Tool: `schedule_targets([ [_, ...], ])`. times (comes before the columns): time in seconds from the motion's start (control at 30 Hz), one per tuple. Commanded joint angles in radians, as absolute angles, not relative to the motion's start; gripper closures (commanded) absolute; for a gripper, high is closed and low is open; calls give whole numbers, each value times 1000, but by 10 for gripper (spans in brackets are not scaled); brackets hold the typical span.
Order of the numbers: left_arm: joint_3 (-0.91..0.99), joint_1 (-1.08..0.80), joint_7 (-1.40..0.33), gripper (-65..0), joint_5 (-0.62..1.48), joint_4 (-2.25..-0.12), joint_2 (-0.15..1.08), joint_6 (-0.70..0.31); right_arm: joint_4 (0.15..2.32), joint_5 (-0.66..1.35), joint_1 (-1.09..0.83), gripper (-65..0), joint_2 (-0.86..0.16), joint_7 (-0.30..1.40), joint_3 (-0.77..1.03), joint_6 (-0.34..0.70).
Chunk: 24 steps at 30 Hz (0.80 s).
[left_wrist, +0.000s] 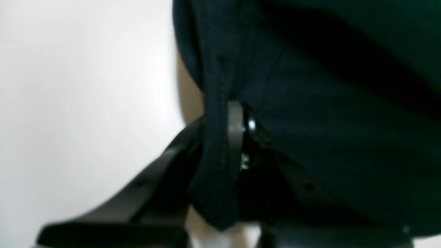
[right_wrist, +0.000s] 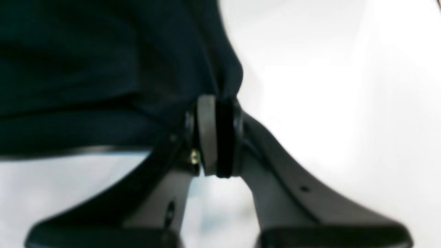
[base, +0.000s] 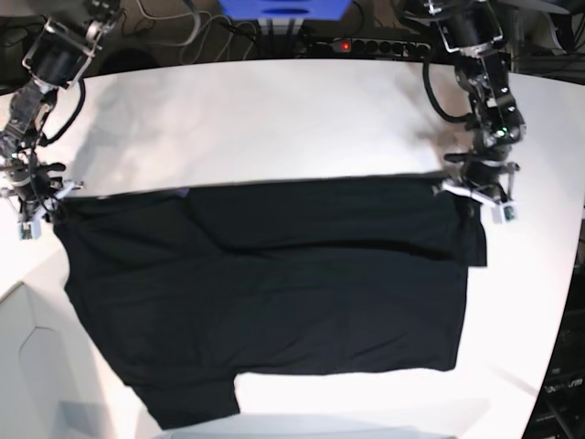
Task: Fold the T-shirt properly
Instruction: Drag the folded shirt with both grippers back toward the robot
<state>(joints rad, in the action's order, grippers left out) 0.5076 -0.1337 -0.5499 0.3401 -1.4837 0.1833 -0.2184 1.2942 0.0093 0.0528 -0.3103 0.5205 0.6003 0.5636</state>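
A large black T-shirt (base: 274, 293) is spread across the middle of a white bench (base: 274, 119) with its far edge held up by both hands, its near hem and one sleeve reaching toward the bench's front edge. The far edge of the cloth runs in a nearly straight line from the bench's left side to its right side. The left hand (base: 477, 194) is closed on the cloth at the far corner near the bench's right edge; the wrist view shows a hemmed fold pinched between its pads. The right hand (base: 37, 203) is closed on the opposite far corner, by the bench's left edge, with cloth bunched between its pads. Bare white surface stretches behind the shirt to the bench's back edge, where cables (base: 384, 44) lie.
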Motion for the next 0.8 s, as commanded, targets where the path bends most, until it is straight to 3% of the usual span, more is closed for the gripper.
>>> schedule_targets([
  [0.0,527,-142,-550,-1,334,-1534,197,-213,1380,-2,41,0,-337,509,613,698],
  [0.4,653,-300,-616,-1,334,-1705,197,-213,1718,-2,-219,0,-248,572,687,698],
  [0.77,688,-329,-616,-1,334,-1709,197,-213,1770,-5,-197,0,-226,575,625,698],
])
